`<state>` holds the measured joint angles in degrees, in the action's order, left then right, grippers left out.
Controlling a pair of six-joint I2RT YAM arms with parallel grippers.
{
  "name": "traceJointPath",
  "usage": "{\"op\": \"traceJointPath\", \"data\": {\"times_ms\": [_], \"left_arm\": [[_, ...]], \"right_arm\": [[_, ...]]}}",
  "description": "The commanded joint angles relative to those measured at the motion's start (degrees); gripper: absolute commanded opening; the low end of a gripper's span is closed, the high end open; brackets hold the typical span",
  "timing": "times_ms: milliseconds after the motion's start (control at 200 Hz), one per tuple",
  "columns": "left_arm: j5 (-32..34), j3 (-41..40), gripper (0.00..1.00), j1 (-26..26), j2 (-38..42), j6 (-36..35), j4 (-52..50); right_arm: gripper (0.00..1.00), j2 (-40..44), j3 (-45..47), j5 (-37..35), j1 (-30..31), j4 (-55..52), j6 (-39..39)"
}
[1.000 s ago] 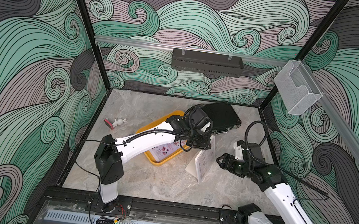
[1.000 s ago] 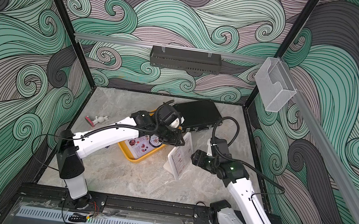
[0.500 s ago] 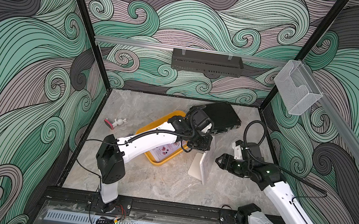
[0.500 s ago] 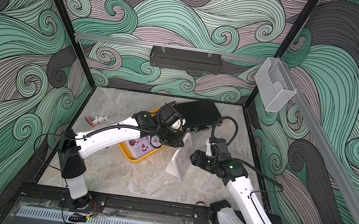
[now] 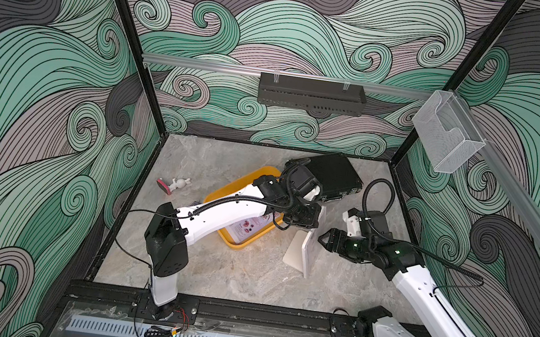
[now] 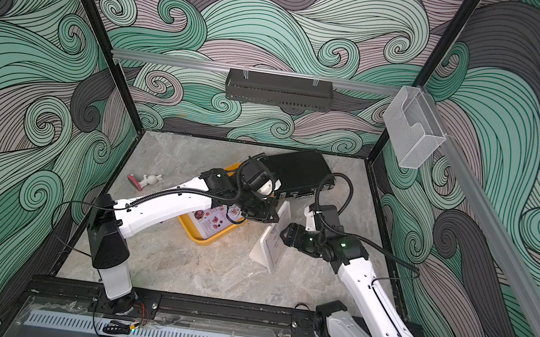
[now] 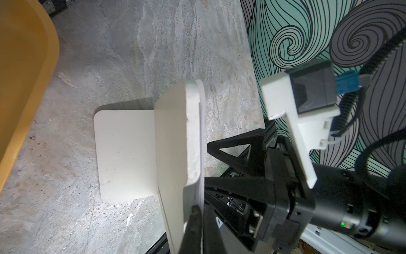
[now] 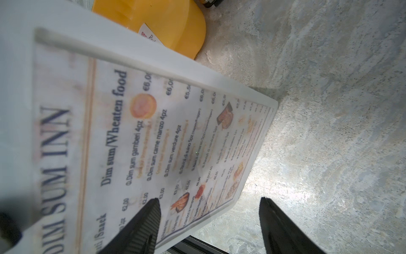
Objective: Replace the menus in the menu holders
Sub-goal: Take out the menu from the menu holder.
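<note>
Grey, marble-veined stone forms the bench (image 5: 240,278) across the lower middle of both top views. The white left arm (image 5: 230,214) crosses a glossy yellow tray (image 5: 237,243) with rounded corners and hides a corner of the black rectangular case (image 5: 335,174) above centre. The pale SPECIAL MENU (image 6: 210,221), with food photos, lies in the tray. Just right of the tray, at centre, the milky-white plastic menu holder (image 5: 296,254) stands upright on a slanted foot. It holds the DIM SUM INN menu (image 8: 131,143), whose top edge pokes out. A small white figurine (image 5: 178,184) lies centre left. The left jaws are clenched on that top edge. The right jaws gape wide beside the holder's printed face, grasping nothing.
</note>
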<state>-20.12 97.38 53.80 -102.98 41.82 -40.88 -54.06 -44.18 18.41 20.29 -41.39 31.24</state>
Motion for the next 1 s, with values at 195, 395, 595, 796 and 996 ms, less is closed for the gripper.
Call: {"op": "traceJointPath", "data": {"times_ms": [195,395,595,796,996], "left_arm": [[-3.81,-1.14,0.1,0.12,3.17,2.58,4.84],[-5.21,-2.1,0.11,0.09,3.98,3.87,6.59],[-5.54,-2.97,0.11,-0.01,4.98,4.67,7.66],[-4.4,-3.6,0.1,-0.3,6.35,4.68,7.51],[5.2,-2.51,0.15,-0.4,8.19,1.6,1.51]], "right_arm": [[0.75,-1.99,0.5,1.54,0.58,2.93,-0.34],[0.75,-2.45,0.24,1.62,0.87,3.28,-0.35],[0.75,-2.54,0.24,1.62,1.13,3.27,-0.41],[0.75,-2.37,-0.02,1.32,1.23,2.95,-0.53],[0.75,-1.56,-0.2,0.37,1.24,2.17,-0.92]]}}
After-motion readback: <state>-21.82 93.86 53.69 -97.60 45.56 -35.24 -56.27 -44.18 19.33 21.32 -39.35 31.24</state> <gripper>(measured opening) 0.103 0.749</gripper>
